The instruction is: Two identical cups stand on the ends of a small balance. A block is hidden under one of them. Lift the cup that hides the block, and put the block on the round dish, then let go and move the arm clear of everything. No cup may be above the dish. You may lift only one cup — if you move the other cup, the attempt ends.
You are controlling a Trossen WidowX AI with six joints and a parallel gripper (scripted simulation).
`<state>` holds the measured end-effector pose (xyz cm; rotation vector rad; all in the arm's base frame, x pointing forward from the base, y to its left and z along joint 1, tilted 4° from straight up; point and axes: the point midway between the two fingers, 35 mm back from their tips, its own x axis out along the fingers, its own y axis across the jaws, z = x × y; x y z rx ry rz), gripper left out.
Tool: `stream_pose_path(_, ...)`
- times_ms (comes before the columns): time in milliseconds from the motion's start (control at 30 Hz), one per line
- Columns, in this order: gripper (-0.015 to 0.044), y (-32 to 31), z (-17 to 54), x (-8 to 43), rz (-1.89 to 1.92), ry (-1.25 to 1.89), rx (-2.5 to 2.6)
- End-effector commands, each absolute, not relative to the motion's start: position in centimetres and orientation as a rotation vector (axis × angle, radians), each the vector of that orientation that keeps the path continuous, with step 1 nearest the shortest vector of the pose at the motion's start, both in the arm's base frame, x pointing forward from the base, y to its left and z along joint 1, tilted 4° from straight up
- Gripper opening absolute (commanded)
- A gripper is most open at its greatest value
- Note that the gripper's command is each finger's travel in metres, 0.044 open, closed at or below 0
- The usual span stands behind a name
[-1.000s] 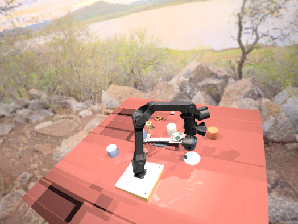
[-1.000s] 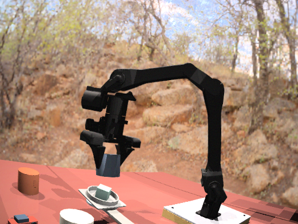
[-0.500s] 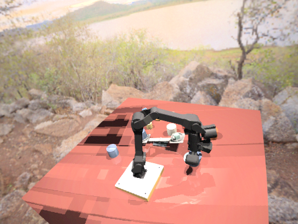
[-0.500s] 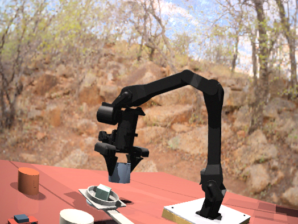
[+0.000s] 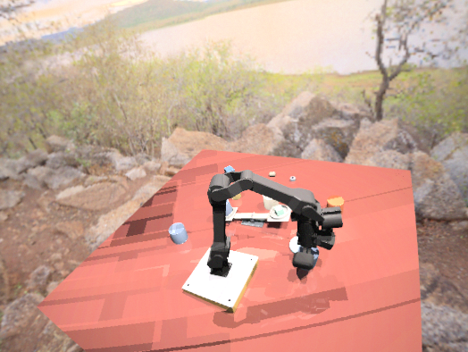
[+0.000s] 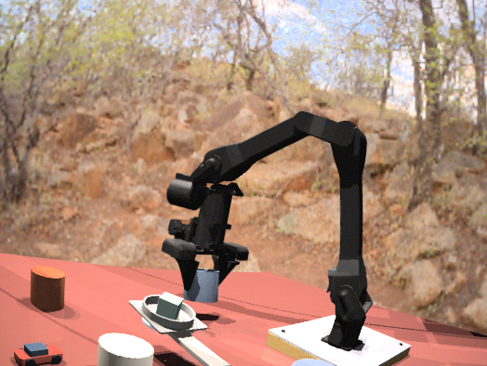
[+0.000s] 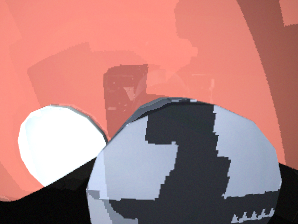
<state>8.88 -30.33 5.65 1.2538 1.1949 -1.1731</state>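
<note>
My gripper (image 5: 311, 264) (image 6: 204, 284) (image 7: 174, 158) is shut on a blue-grey cup (image 6: 204, 290) (image 7: 250, 160), held upright with its shadow apart from it. The round white dish (image 5: 294, 244) (image 7: 60, 145) lies on the table; the cup is close beside it in the wrist view, and the frames do not settle whether they overlap from above. The green block (image 5: 279, 211) (image 6: 169, 306) sits uncovered in the shallow holder on one end of the balance (image 5: 250, 216) (image 6: 197, 347). The other cup (image 5: 229, 209) stands at the opposite end, partly hidden by the arm.
A loose blue cup (image 5: 179, 234) stands left of the arm's base plate (image 5: 205, 283) (image 6: 297, 339). An orange-topped cylinder (image 5: 335, 205) (image 6: 47, 291) stands beyond the block's end. A white cylinder (image 5: 270, 203) (image 6: 125, 354) stands behind the balance. A red toy car (image 6: 38, 356) is near it.
</note>
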Motion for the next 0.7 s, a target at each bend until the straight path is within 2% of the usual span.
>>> stream_pose_path(0, 0.0, -29.9, 3.7, 8.8, -1.169, 1.21, 1.259)
stream_pose_path(633, 0.0, -29.8, 1.6, 8.8, -1.169, 1.21, 1.259)
stream_pose_path(667, 0.0026, -30.0, 2.3, 8.9, -1.169, 1.204, 1.257)
